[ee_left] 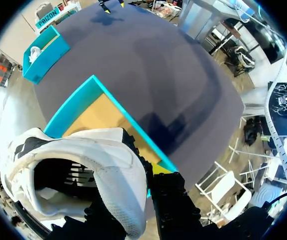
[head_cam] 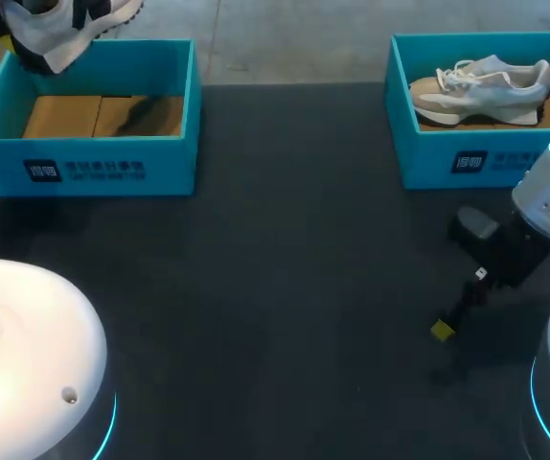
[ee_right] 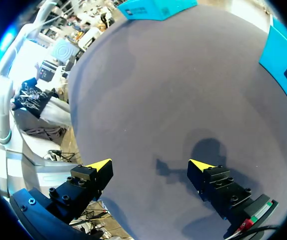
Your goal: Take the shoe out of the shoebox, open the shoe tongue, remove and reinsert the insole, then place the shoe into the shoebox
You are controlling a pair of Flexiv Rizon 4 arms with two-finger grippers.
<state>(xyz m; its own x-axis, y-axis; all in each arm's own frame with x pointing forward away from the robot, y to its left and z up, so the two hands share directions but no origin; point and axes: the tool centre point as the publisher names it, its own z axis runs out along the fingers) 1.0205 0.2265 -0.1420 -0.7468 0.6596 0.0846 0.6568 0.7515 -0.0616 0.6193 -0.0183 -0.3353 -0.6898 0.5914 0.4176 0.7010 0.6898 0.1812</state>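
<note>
A white shoe with black panels (head_cam: 59,24) hangs above the back left corner of the left teal shoebox (head_cam: 93,153), whose cardboard floor is bare. My left gripper (head_cam: 9,43) is shut on it. In the left wrist view the fingers pinch the shoe's (ee_left: 83,165) heel collar, with the box (ee_left: 78,105) below. My right gripper (head_cam: 443,331) hovers low over the dark table, in front of the right shoebox (head_cam: 467,158). It is open and its yellow fingertips (ee_right: 101,164) stand wide apart with nothing between them.
The right teal shoebox holds a white and beige shoe (head_cam: 481,86) sitting on its sole. Two white robot bases (head_cam: 26,355) fill the near corners. Dark tabletop (head_cam: 275,287) spreads between the boxes.
</note>
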